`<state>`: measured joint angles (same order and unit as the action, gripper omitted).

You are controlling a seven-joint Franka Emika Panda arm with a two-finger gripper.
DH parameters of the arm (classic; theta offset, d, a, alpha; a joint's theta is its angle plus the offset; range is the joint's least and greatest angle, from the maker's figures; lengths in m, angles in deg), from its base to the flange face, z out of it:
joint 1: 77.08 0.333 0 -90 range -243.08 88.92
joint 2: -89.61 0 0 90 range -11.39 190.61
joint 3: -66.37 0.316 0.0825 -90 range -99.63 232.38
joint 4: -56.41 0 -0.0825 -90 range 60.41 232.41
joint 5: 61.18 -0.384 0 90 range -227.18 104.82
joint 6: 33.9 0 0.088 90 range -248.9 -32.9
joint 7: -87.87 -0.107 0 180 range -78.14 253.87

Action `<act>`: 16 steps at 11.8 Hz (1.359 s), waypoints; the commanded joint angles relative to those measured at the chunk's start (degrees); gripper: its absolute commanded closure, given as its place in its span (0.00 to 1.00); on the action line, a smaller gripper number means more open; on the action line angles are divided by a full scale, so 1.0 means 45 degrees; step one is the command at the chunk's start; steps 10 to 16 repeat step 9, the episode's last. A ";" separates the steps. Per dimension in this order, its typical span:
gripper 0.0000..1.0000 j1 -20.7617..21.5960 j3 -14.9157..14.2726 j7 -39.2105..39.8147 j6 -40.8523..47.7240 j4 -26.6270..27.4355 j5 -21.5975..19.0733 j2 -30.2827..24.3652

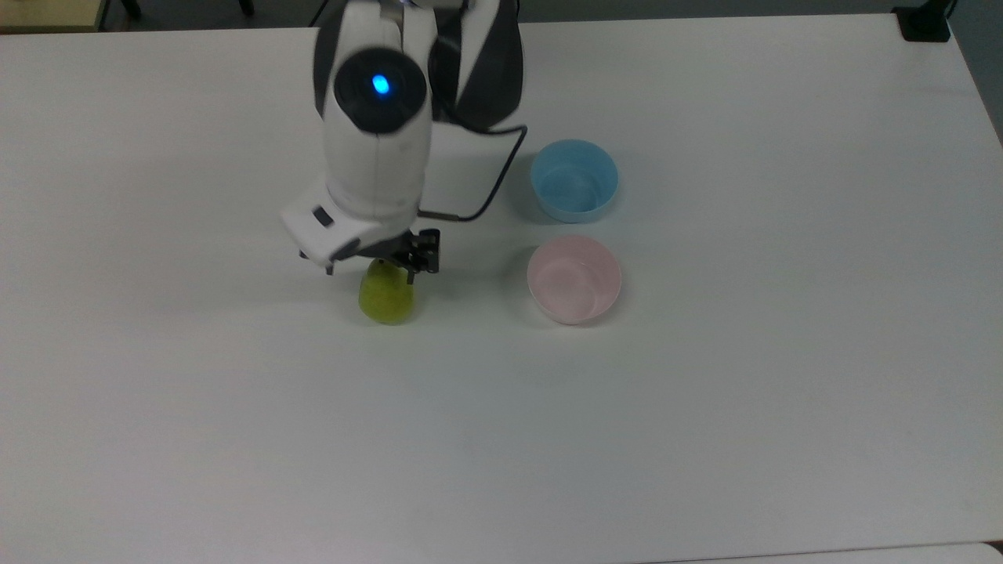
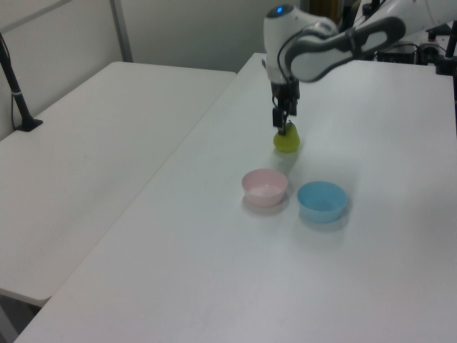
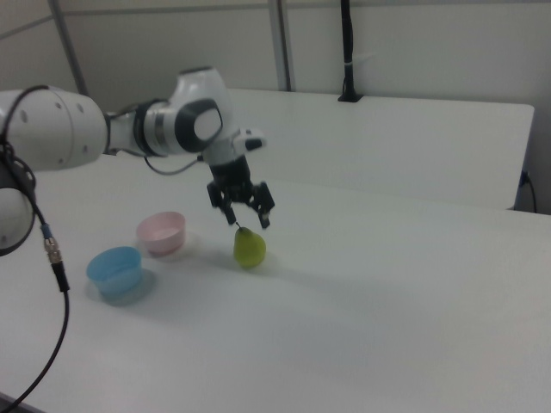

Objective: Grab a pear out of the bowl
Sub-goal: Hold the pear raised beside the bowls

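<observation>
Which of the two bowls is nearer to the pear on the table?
The pink bowl. In the top view it sits directly right of the pear, while the blue bowl lies farther up, beyond it.
</observation>
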<state>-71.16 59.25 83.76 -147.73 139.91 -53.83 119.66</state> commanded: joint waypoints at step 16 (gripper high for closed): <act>0.00 -0.0280 -0.0038 0.0074 0.3694 0.2206 -0.0910 -0.6014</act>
